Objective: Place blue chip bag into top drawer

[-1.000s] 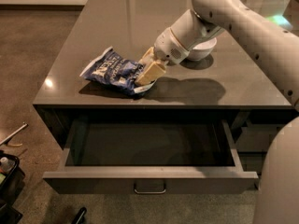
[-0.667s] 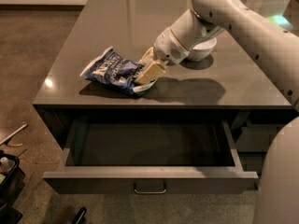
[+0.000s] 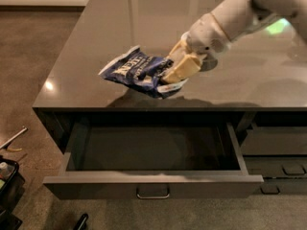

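The blue chip bag (image 3: 136, 71) juts left from my gripper (image 3: 169, 74). Its long axis runs roughly along the counter's (image 3: 110, 28) front edge. It is crinkly foil with white lettering, seemingly lifted just off the glossy grey top. My 2 tan fingers (image 3: 186, 67) are clamped on its right end. The top drawer (image 3: 153, 150) stands open directly below that edge, shallow and flat-fronted, with 1 metal pull (image 3: 152, 193).

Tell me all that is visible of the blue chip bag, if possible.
The blue chip bag is dark blue, crinkly and foil-like, with white lettering and a white edge. Its right end is pinched by the gripper, shut on it. It seems raised slightly off the grey countertop, casting a shadow, above and behind the open top drawer.
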{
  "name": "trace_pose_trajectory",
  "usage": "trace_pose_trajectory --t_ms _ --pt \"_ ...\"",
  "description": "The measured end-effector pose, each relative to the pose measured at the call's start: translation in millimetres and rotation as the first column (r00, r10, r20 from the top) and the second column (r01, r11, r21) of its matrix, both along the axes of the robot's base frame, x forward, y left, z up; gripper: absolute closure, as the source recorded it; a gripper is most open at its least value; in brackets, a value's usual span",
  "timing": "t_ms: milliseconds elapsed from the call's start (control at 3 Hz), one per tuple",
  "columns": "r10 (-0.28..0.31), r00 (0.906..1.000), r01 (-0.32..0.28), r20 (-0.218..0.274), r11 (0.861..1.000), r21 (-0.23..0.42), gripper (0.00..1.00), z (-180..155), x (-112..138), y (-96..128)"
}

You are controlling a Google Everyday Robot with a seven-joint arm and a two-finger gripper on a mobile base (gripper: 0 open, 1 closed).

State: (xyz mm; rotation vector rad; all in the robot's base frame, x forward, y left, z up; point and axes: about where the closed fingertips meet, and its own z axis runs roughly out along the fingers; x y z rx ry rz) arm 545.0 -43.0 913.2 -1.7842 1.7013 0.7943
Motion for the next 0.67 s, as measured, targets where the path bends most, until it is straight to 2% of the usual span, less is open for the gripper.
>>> trace_pose_trajectory --t_ms 333,667 --pt "-0.134 0.9909 0.134 0.009 0.991 0.000 1.00 18.3 -52.2 -39.0" --pt "-0.314 0.9478 0.313 0.058 0.950 0.012 1.00 25.8 -93.7 -56.0"
